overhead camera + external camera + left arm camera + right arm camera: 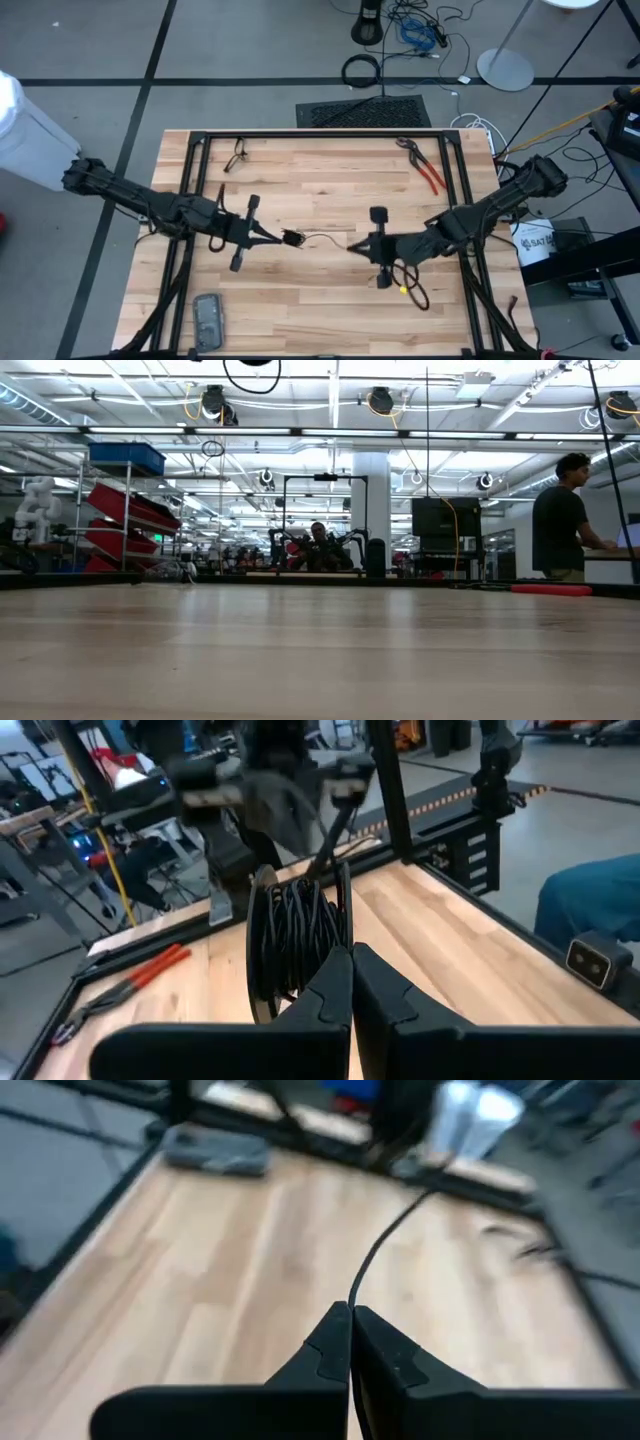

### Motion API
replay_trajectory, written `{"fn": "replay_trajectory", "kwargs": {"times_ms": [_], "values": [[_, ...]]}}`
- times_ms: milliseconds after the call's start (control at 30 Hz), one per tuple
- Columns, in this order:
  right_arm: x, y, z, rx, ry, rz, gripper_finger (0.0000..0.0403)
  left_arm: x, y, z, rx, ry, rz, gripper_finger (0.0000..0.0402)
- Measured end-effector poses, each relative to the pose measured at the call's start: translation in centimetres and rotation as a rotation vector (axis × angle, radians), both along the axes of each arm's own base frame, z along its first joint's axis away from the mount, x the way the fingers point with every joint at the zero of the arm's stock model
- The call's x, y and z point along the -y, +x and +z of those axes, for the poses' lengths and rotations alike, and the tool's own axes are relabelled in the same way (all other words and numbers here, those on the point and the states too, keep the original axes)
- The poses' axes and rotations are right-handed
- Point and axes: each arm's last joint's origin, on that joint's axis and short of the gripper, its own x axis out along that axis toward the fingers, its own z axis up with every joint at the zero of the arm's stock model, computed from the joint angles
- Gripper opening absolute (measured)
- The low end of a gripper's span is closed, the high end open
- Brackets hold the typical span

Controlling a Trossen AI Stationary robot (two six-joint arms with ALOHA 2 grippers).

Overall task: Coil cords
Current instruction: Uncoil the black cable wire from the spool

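A thin black cord [325,240] runs between my two grippers over the middle of the wooden table [320,190]. At its left end it is wound into a small coil [292,238], which the left wrist view shows as an upright bundle of several turns [295,925]. My left gripper [278,238] is shut at the coil. My right gripper [354,246] is shut on the cord's other end. The right arm's own cable hangs in loops under it. Neither gripper shows in the low view. My left gripper pinches the coil between its two fingers at the coil's edge nearest them [322,958], coming level from the table's left. The coil stands upright ahead of the fingertips. It is held clear of the table. My right gripper pinches a single strand of the cord [352,1295] between its fingertips, coming slanted down from the table's right, with the fingers along the cord. The strand leads away from the tips in a gentle curve [395,1230] toward the left gripper, not drawn straight.
Red-handled pliers [425,165] lie at the far right of the table. A grey flat device [208,320] lies near the front left, and a small dark item [237,155] at the far left. A black frame [320,134] borders the table. A person [562,515] stands beyond it.
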Motion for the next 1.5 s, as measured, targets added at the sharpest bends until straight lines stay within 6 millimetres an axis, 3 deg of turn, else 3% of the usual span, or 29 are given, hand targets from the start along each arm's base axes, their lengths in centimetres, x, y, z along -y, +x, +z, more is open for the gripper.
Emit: {"fn": "replay_trajectory", "kwargs": {"times_ms": [167, 300, 700, 867, 1033, 1300, 1500], "values": [[-0.4, 0.9, -1.9, -0.101, 0.003, 0.051, 0.0, 1.2, -0.6, -0.1, -0.027, -0.043, -0.047, 0.0], [0.4, 1.9, -3.0, -0.157, 0.027, 0.043, 0.0, 2.2, -1.0, -0.1, -0.016, -0.007, -0.038, 0.0], [4.8, 5.4, -6.8, -0.309, 0.085, 0.013, 0.0, 3.4, -2.0, 1.4, 0.124, 0.013, -0.084, 0.0], [6.6, 5.7, -6.9, -0.316, 0.128, -0.076, 0.0001, 4.2, -2.5, 1.4, 0.123, -0.001, -0.13, 0.0], [7.1, 5.7, -6.6, -0.298, 0.226, -0.156, 0.001, 4.9, -2.9, 1.4, 0.119, -0.027, -0.173, 0.0], [5.7, 5.5, -6.6, -0.303, 0.25, -0.1, 0.0039, 5.2, -3.1, 1.4, 0.118, -0.03, -0.173, 0.0], [4.5, 6.3, -5.6, -0.167, 0.297, -0.063, 0.0064, 5.2, -3.1, 1.5, 0.112, -0.051, -0.168, 0.0]]}}
